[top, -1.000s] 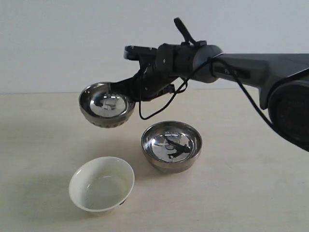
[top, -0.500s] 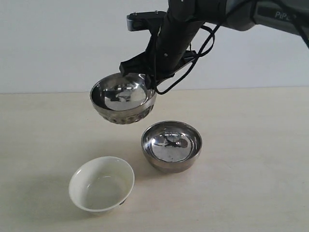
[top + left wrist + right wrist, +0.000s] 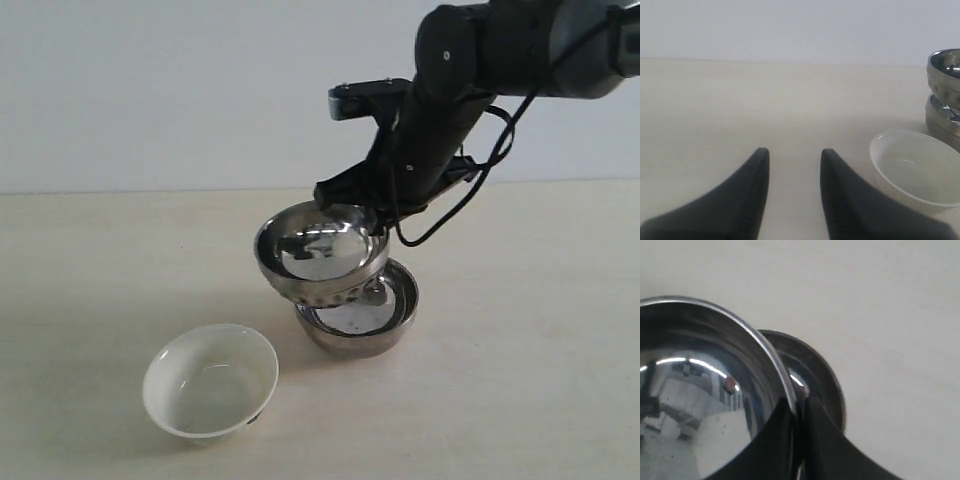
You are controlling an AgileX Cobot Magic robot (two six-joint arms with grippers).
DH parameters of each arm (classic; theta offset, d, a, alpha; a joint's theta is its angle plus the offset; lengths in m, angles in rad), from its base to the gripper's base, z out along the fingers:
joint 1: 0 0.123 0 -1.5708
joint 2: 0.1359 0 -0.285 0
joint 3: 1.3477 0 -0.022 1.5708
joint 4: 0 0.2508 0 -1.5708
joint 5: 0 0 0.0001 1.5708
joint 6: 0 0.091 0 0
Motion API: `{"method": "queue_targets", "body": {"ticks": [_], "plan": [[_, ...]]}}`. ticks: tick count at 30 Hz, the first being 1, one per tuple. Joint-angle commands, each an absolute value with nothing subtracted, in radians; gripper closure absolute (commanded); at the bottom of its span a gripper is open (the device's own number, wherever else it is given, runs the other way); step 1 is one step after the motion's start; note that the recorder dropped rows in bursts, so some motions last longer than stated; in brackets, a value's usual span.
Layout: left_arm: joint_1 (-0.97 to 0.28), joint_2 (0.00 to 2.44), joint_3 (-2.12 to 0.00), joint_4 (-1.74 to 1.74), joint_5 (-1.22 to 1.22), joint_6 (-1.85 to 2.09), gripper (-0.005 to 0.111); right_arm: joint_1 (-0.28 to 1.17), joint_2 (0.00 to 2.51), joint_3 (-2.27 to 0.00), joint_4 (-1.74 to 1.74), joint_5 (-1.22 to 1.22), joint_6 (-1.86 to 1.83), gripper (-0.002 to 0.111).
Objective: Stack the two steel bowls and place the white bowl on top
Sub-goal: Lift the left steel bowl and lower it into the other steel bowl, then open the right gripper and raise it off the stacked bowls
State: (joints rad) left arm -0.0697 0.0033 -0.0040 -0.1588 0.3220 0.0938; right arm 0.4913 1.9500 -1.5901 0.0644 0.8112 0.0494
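Right pincer (image 3: 799,409) is clamped tight on the rim of the ribbed steel bowl (image 3: 320,255), one finger inside the wall, one outside. It hangs tilted, w/ the open side tipped toward the camera in the exterior view. It's low over the smooth steel bowl (image 3: 392,312) but off-centre, overhanging that bowl's left edge. Can't tell if the two are touching yet or just apart. The smooth one sits upright on the tabletop (image 3: 520,360).

To do this bit well, I'd say: slide the held bowl across til the rims line up, level it, then ease straight down. The outer finger looks like it'd get pinched btw the two walls, so prob let go just before it seats & let it drop the last bit. Steel on steel is slick, so a crooked release could skate it off or nudge the lower bowl.

White bowl (image 3: 210,382) waits upright on the tabletop, near the pair but clear of them. Left pincer (image 3: 792,167) sits parted & empty, well above the table and off to the side.
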Motion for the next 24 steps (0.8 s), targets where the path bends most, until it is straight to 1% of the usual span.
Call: {"method": "queue_targets", "body": {"ticks": [1,5,12,24], "plan": [[-0.067,0.000,0.000,-0.160,0.315,0.097,0.074,0.435,1.927,-1.529,0.077,0.770,0.043,0.108],[-0.067,0.000,0.000,-0.160,0.315,0.097,0.074,0.427,1.927,-1.500,0.080,0.747,0.022,0.108],[-0.067,0.000,0.000,-0.160,0.315,0.097,0.074,0.427,1.929,-1.432,0.079,0.621,0.022,0.108],[-0.067,0.000,0.000,-0.160,0.315,0.097,0.074,0.427,1.929,-1.376,0.069,0.585,0.010,0.108]]}}
